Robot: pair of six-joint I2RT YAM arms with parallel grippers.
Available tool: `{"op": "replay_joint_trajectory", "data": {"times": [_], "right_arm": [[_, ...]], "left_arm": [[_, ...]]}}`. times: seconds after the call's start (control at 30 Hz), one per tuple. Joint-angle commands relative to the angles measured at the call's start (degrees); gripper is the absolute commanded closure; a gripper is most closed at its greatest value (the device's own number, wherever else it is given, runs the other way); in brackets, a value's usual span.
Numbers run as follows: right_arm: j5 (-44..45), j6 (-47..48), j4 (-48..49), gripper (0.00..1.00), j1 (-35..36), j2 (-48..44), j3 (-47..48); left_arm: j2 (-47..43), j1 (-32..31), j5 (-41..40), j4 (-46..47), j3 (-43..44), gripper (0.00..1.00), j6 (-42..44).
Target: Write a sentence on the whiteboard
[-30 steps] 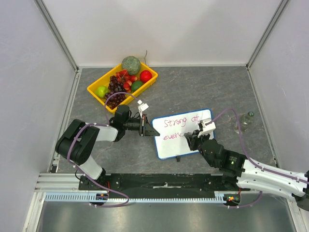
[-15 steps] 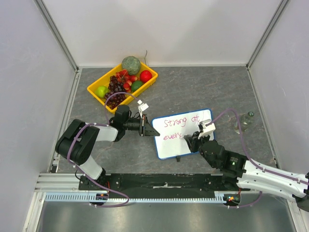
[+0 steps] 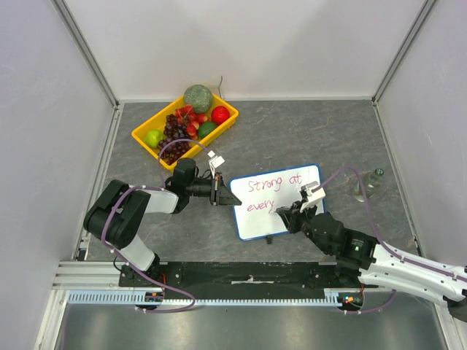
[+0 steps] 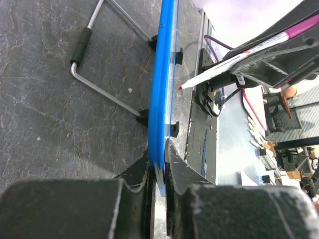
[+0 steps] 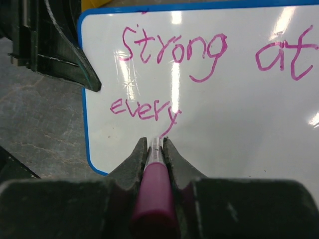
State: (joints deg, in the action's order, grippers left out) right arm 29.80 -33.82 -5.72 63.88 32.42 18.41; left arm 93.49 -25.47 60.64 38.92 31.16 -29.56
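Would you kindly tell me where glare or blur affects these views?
Right wrist: glare streaks cross the whiteboard and the sentence, which is legible; the marker nearest the lens is blurred. Left wrist: the left gripper is soft, the upper right washed out. Top external: even light, no glare.

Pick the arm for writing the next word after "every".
Right. The right tool grips the marker, tip at the tail of "every". The left tool is clamped on the board edge, steadying it.

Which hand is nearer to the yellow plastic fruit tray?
Left. The left hand grips the blue-rimmed whiteboard close to the yellow plastic tray; the right hand is farther right.
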Motion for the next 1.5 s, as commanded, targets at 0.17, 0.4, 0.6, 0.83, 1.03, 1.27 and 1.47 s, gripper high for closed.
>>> {"op": "replay_joint_trajectory", "data": {"times": [0.17, 0.4, 0.6, 0.83, 1.03, 1.27, 1.47], "right_arm": [[-3.87, 5.43, 3.87, 1.00, -0.24, -3.08, 7.24], [-8.43, 7.54, 10.63, 1.00, -1.29, 4.57, 9.71], [-22.99, 6.32, 16.52, 1.00, -9.71, 10.11, 9.62], [-41.91, 1.31, 22.85, 1.00, -26.33, 13.71, 7.17], [-47.63, 2.18, 18.20, 1.00, -35.47, 11.88, 6.64], [-54.93, 4.20, 12.49, 1.00, -47.96, 7.48, 5.23], [-55.03, 6.49, 8.18, 1.00, -49.46, 5.55, 5.14]], "left_arm": [[0.29, 0.07, -2.02, -1.65, -0.66, 0.98, 4.42], [0.02, 0.07, -2.11, -1.74, -1.01, 0.98, 4.34], [-0.15, 0.07, -2.19, -1.74, -0.83, 0.98, 4.34], [-0.15, 0.07, -2.11, -1.83, -0.83, 0.98, 4.34], [0.02, 0.07, -2.11, -1.91, -0.66, 0.98, 4.43], [0.02, 0.07, -2.19, -1.91, -0.75, 0.98, 4.43], [0.11, 0.16, -2.19, -2.00, -0.57, 0.98, 4.51]]}}
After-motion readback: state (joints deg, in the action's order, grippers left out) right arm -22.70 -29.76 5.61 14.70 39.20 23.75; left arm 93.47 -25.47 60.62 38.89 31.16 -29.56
